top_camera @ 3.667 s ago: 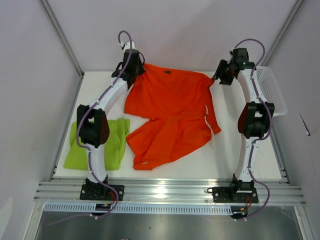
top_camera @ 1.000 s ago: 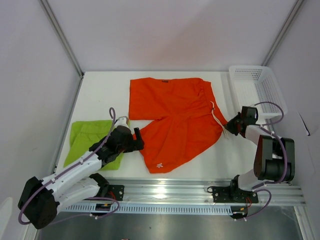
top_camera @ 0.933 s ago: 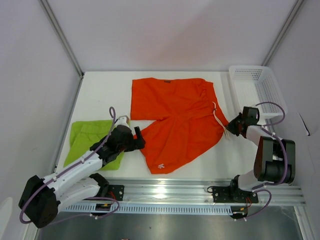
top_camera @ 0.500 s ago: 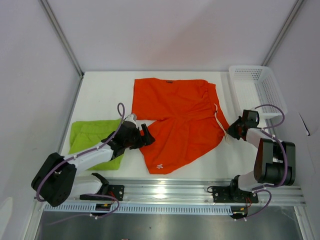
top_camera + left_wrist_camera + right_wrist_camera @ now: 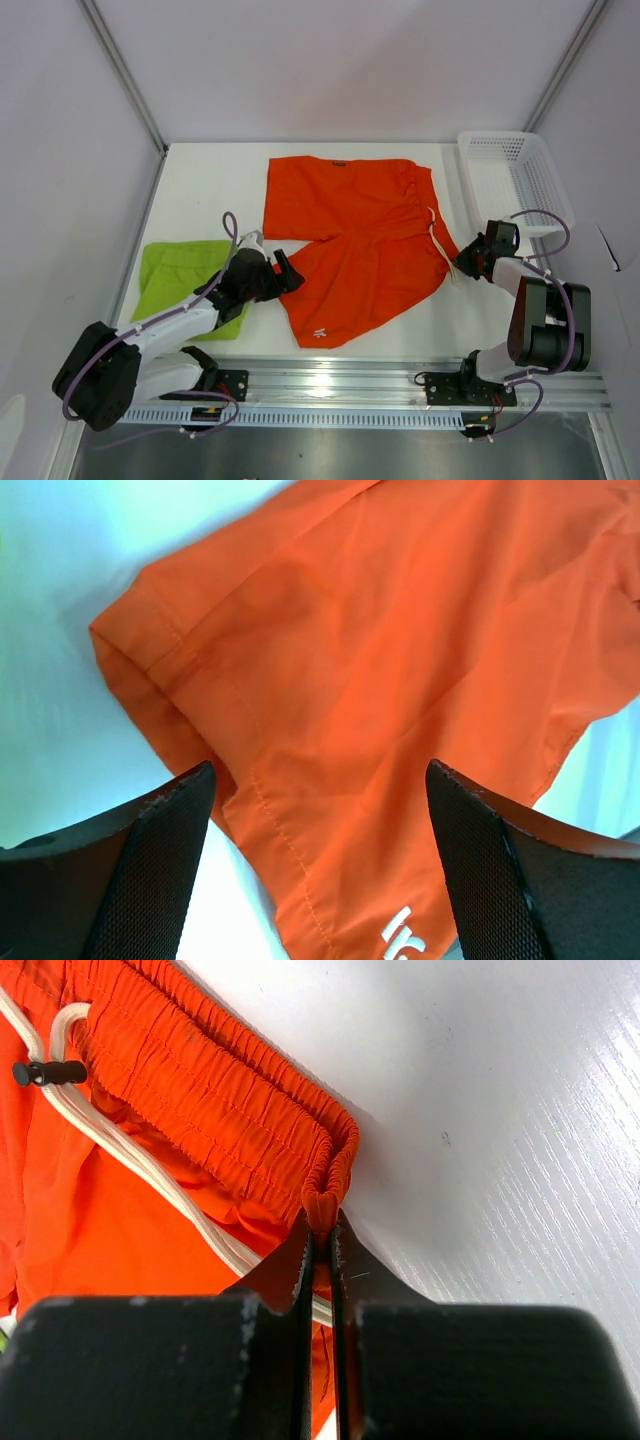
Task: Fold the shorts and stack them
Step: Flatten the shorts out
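My left gripper (image 5: 318, 768) stands wide open, its 2 mesh-faced fingers (image 5: 150, 860) on either side of a leg hem of the orange-red shorts (image 5: 350, 235), low over the cloth; I cannot tell whether the pads touch it. My right gripper (image 5: 322, 1225) is clamped tight on the folded corner of the elastic waistband, with the white drawstring (image 5: 120, 1150) just beside the pinch. The orange-red shorts lie spread flat mid-table (image 5: 200, 190), waistband toward my right side. The lime green shorts (image 5: 180, 285) lie folded at the near left, partly under my left arm. A white mesh basket (image 5: 540, 190) sits at the far right corner.
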